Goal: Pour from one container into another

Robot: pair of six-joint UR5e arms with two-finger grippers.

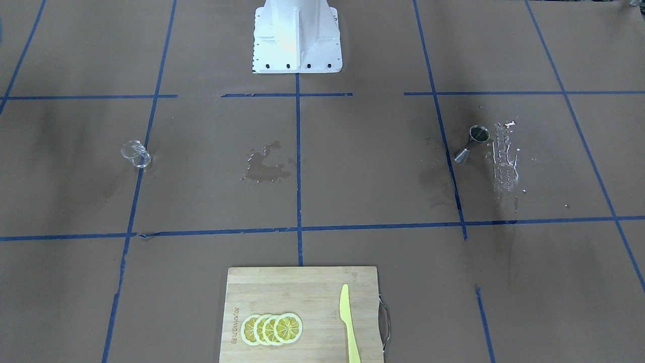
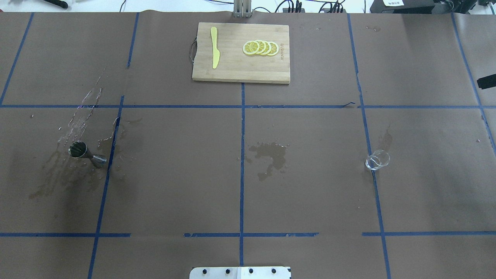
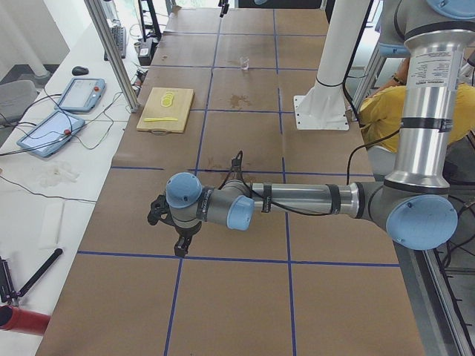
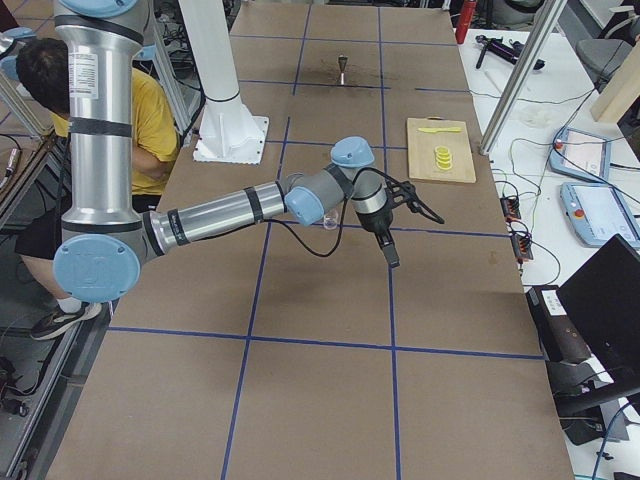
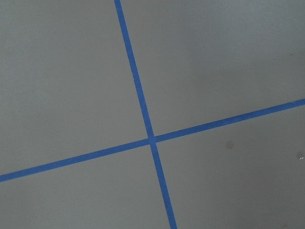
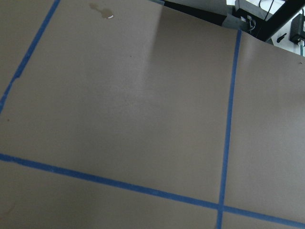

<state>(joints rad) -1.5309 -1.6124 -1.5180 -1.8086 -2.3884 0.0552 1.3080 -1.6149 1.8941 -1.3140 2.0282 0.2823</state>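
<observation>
The clear tumbler [image 2: 377,160] stands upright on the brown paper at the overhead view's right, on a blue tape line; the front-facing view has the tumbler [image 1: 135,154] at its left. The steel jigger [image 2: 87,153] stands far from it at the overhead's left, among wet marks, and shows as the jigger [image 1: 472,143] from the front. The tip of my right gripper shows at the overhead view's right edge. My left gripper [image 3: 178,241] shows only in the left side view, hanging over bare paper. My right gripper [image 4: 388,250] shows in the right side view, pointing down. Both are open.
A wooden cutting board [image 2: 240,71] with lemon slices [image 2: 260,47] and a yellow knife [image 2: 214,48] lies at the far middle. A wet stain [image 2: 269,153] marks the centre. Droplets [image 2: 77,116] lie beside the jigger. A person in yellow [image 4: 150,120] sits behind the robot base [image 1: 297,40].
</observation>
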